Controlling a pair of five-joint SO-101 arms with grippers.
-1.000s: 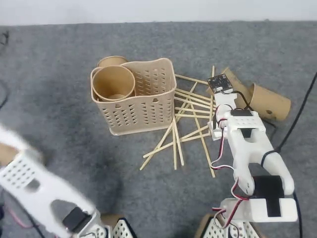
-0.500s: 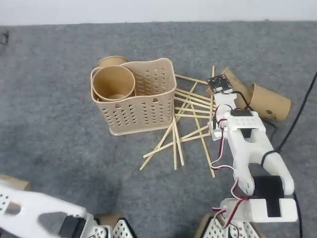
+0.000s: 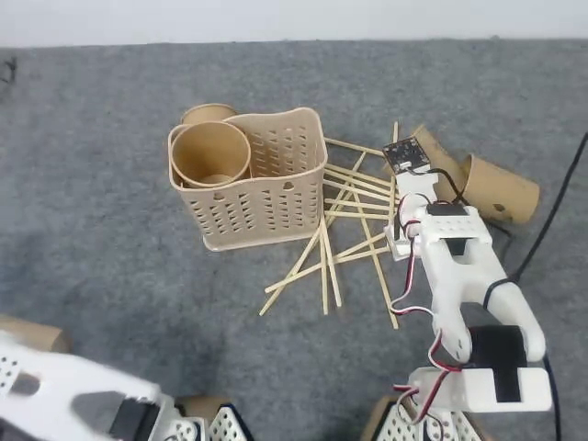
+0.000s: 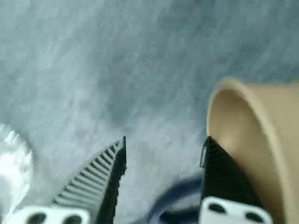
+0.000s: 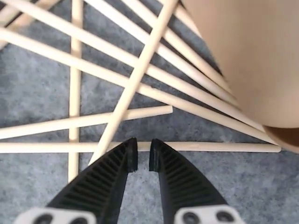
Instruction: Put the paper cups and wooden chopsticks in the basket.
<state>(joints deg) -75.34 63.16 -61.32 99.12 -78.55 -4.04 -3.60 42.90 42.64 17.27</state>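
- The left arm (image 3: 64,395) has swung down from its higher sweep at 8 o'clock into the 7 o'clock corner of the high view. Over the last half second it has barely shifted.
- A stray cup (image 3: 29,333), lying on its side, has come into sight at the 8 o'clock edge, just above that arm.
- The left pincer (image 4: 163,142) is spread wide over the grey carpet (image 4: 117,60). One finger (image 4: 222,172) is right at the stray cup's rim. Whether it reaches inside the mouth cannot be told, and nothing is clamped.
- The right arm (image 3: 455,253) has not moved. The right pincer (image 5: 140,161) is all but closed on nothing, its tips over the nearest chopstick.
- The basket (image 3: 276,197) sits at 11 o'clock from centre with an inner cup (image 3: 211,152) standing in it. A rear cup (image 3: 208,113) stands outside, at its 12 o'clock wall.
- The chopsticks lie scattered from 3 to 5 o'clock of the basket. Two side cups (image 3: 501,190) lie beyond them at 3 o'clock.
- The left arm looks lined up to take the stray cup. It would need to close on the rim, then carry the cup far toward 1 o'clock to reach the basket. Most of the task remains.
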